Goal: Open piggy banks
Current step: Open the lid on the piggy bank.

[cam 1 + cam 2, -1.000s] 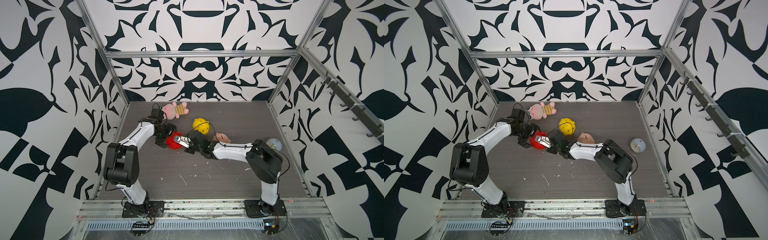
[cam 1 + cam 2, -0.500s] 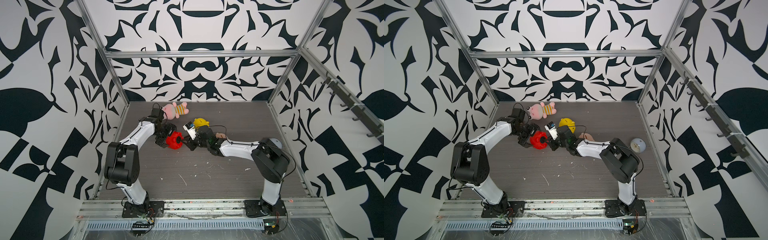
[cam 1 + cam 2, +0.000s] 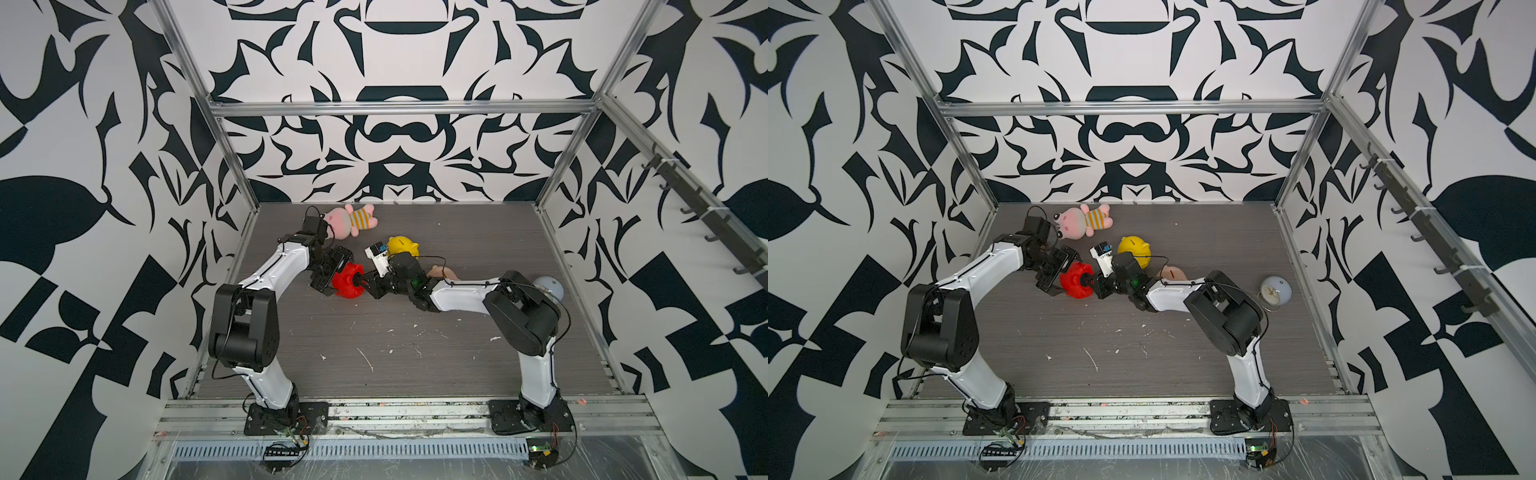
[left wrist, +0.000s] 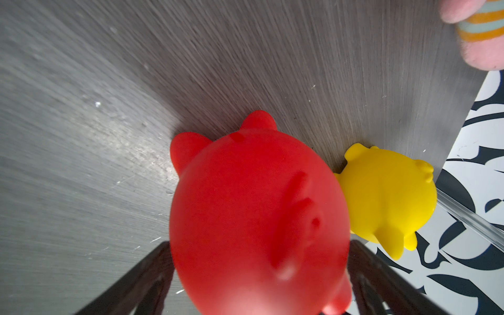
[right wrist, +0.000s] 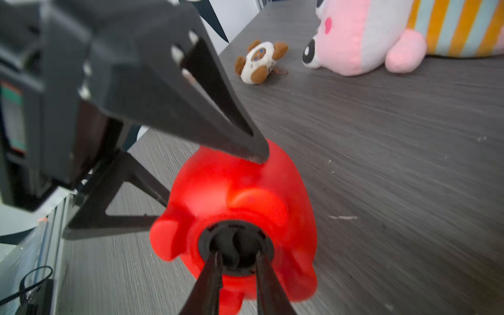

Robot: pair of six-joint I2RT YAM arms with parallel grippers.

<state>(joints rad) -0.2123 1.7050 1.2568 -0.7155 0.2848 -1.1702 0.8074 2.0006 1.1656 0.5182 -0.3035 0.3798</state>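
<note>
The red piggy bank (image 3: 347, 280) (image 3: 1075, 280) is held on its side just off the floor, my left gripper (image 3: 334, 276) (image 4: 259, 272) shut on its body with a finger (image 4: 147, 278) on either flank. Its belly faces my right gripper (image 3: 362, 282) (image 5: 237, 256). That gripper's thin tips sit in the black plug (image 5: 236, 242), parted, one on either side of its middle part. The yellow piggy bank (image 3: 403, 246) (image 4: 387, 196) stands just behind. The peach-pink piggy bank (image 3: 1173, 273) is mostly hidden behind the right arm.
A pink striped plush (image 3: 351, 220) (image 5: 368, 35) lies at the back left, with a small brown-and-white plush (image 5: 260, 61) near it. A round domed clock (image 3: 1276, 293) sits by the right wall. Both arms meet at the left middle of the grey floor (image 3: 415, 353).
The right wrist has rolled over, so its camera now stands up beside the yellow pig, and its jaws have parted and set onto the plug. The left arm and red pig have barely moved.
</note>
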